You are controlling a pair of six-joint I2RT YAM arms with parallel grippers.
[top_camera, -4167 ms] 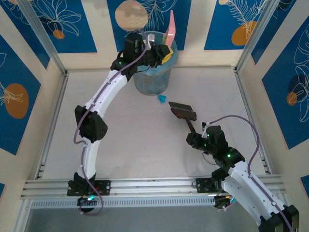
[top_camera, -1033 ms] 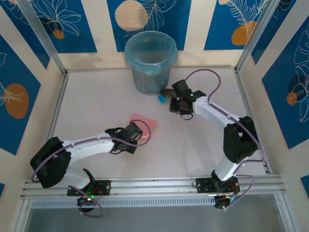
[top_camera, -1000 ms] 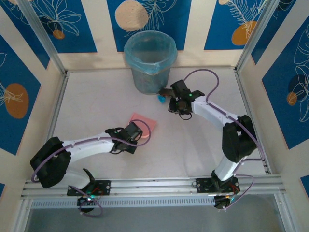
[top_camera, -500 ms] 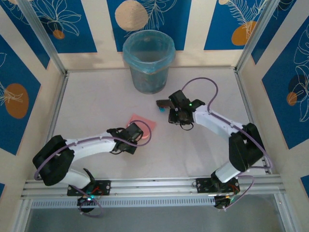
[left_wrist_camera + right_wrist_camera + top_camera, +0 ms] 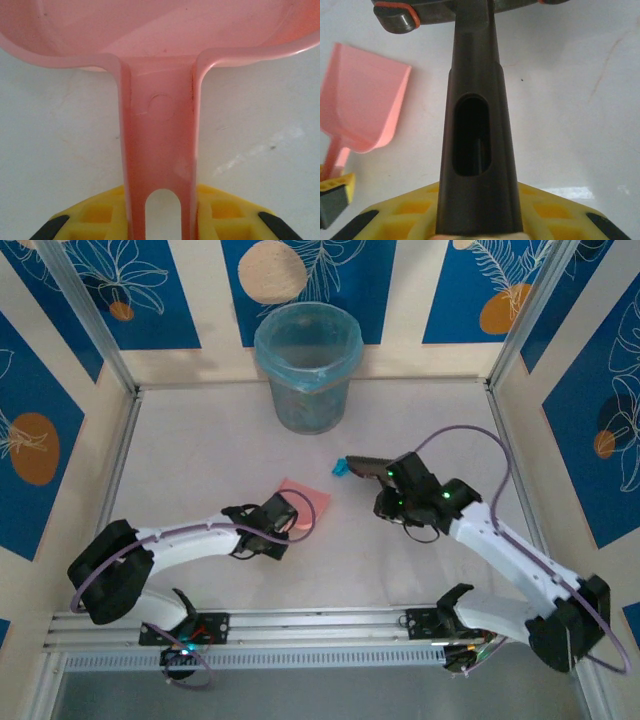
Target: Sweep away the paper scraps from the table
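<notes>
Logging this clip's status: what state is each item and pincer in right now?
Left pincer: shut on the dustpan handle.
Right pincer: shut on the brush handle.
Dustpan: held, pan empty.
Brush: held, head beside the cyan scrap.
Cyan scrap: loose on the table.
Bin: upright, open-topped.

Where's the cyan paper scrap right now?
In the top view, the cyan paper scrap lies near the middle of the table, at the image-left tip of the brush, up and right of the pink dustpan.
</notes>
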